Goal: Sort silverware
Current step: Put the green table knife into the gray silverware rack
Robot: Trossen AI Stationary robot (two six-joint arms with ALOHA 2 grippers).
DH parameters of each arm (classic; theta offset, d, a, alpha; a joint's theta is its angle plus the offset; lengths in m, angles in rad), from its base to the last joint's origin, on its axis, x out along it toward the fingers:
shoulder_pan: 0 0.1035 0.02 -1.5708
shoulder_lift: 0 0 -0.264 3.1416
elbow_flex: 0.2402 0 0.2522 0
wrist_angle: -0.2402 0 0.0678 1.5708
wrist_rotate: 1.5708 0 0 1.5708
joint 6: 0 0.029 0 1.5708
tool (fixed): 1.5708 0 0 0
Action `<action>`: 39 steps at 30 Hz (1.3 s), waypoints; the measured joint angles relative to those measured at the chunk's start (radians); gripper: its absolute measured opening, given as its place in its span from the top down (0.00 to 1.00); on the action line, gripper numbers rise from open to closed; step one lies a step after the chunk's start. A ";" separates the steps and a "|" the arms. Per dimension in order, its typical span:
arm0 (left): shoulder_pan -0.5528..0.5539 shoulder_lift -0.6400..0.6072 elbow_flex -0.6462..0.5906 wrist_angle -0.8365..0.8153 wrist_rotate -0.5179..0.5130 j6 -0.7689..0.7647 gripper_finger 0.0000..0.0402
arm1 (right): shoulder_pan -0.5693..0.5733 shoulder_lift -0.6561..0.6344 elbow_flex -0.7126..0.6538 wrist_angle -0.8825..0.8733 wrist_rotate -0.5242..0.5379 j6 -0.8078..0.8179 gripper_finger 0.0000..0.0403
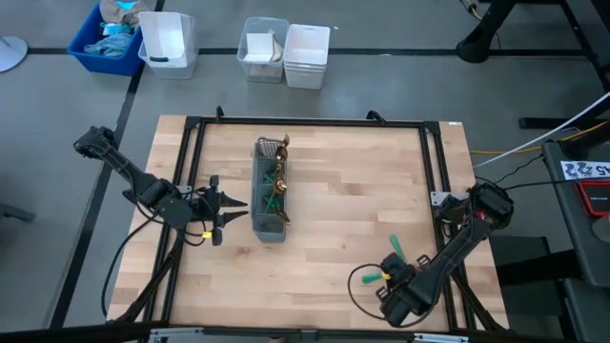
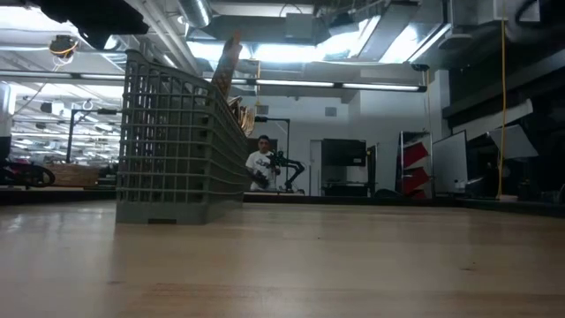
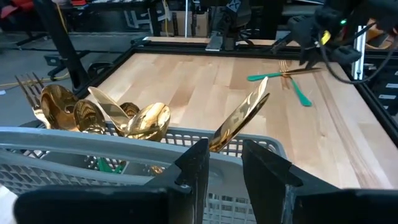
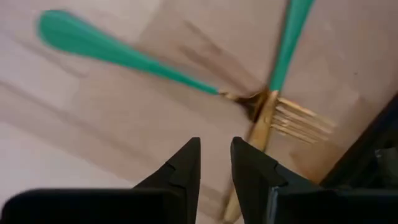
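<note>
**A fork and a knife out on the table, rest in the caddy**

Your right gripper (image 4: 214,165) hangs low over the near right part of the table (image 1: 353,205). Its jaws stand slightly apart w/ nothing between them. Just past the tips, a fork and a knife lie crossed on the wood, gold heads overlapping, teal handles splayed away from the jaws. One gold end runs close beside the right fingertip; can't tell if it's touching.

Your left gripper (image 3: 224,165) sits at the caddy (image 1: 270,191), tips at its long side wall, jaws parted a little, gripping nothing. Right beyond the tips, over the mesh rim, spoons (image 3: 146,118) & other silverware stand heads-up inside. A person (image 2: 259,164) stands far off in the room.
</note>
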 joint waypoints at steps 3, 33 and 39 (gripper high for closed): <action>0.000 0.000 0.000 0.000 0.000 0.000 0.78 | 0.000 0.000 -0.039 0.013 -0.019 -0.001 0.78; 0.000 0.000 0.000 -0.002 0.000 0.001 0.78 | 0.000 0.000 -0.160 0.108 -0.137 -0.007 0.78; 0.000 0.000 0.000 -0.003 0.000 0.002 0.78 | 0.000 0.000 -0.160 0.105 -0.145 -0.007 0.68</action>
